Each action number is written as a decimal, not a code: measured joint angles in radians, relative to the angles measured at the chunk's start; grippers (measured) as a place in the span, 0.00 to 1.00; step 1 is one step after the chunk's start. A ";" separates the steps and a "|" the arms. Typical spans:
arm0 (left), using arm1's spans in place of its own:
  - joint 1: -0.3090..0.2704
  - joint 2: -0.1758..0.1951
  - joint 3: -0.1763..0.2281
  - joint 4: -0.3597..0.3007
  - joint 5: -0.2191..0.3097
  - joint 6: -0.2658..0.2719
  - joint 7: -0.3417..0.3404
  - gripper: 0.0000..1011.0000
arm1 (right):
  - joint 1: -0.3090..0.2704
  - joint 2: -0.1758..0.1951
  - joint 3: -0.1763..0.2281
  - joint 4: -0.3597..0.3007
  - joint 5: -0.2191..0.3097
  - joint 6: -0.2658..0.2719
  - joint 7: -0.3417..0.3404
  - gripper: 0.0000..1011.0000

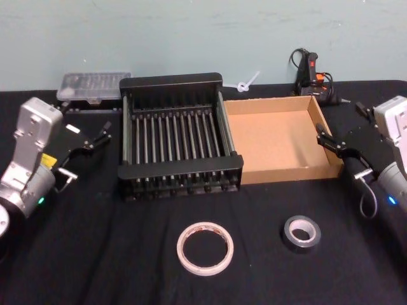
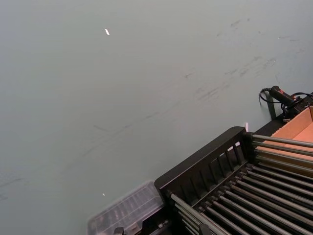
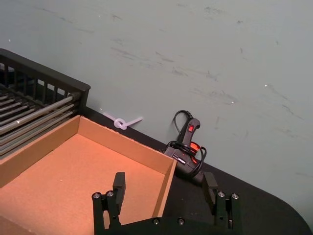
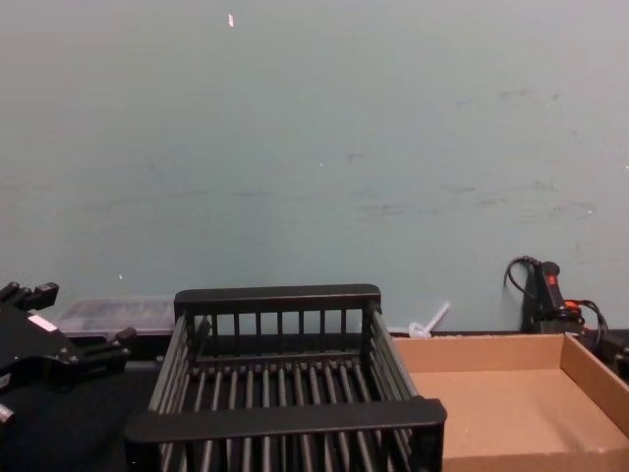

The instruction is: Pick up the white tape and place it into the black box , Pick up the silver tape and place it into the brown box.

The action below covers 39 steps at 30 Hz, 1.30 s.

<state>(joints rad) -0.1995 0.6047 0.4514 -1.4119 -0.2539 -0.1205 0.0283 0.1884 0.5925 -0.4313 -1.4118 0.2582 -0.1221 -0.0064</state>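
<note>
White tape [image 1: 205, 248] and silver tape [image 1: 301, 233] lie flat on the table, near the black box [image 1: 179, 176] and brown box [image 1: 278, 135]. Both rolls look light and stiff; pinch across a rim. Left gripper [image 1: 102, 135] and right gripper [image 1: 325, 138] hover open, empty.

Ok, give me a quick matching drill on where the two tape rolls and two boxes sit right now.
Things:
1. wide whitish tape roll
2. small grey-silver tape roll
3. black slatted plastic crate
4. shallow tan cardboard box

Places:
A. on the cloth, in front of the tan box
B. far side, next to the right gripper
C. on the cloth, in front of the black crate
D. far side, centre

Pairs: 1-C, 2-A, 3-D, 4-B
</note>
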 joint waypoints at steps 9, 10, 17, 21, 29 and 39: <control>0.000 0.000 0.000 0.000 0.000 0.000 0.000 0.99 | -0.029 -0.006 0.028 -0.025 0.012 -0.004 0.030 0.99; 0.000 0.000 0.000 0.000 0.000 0.000 0.000 0.99 | -0.033 -0.006 0.031 -0.029 0.013 -0.004 0.033 0.99; 0.000 0.000 0.000 0.000 0.000 0.000 0.000 0.99 | -0.066 -0.006 0.054 -0.066 0.032 0.004 0.055 0.99; 0.000 0.000 0.000 0.000 0.000 0.000 0.000 0.99 | -0.092 -0.005 0.070 -0.099 0.049 0.017 0.068 0.99; 0.000 0.000 0.000 0.000 0.000 0.000 0.000 0.99 | -0.156 0.005 0.099 -0.181 0.082 0.050 0.097 0.99; 0.000 0.000 0.000 0.000 0.000 0.000 0.000 0.99 | -0.233 0.017 0.123 -0.258 0.114 0.100 0.140 0.99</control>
<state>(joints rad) -0.1995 0.6047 0.4514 -1.4120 -0.2539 -0.1205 0.0283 -0.0446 0.6094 -0.3085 -1.6695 0.3722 -0.0225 0.1333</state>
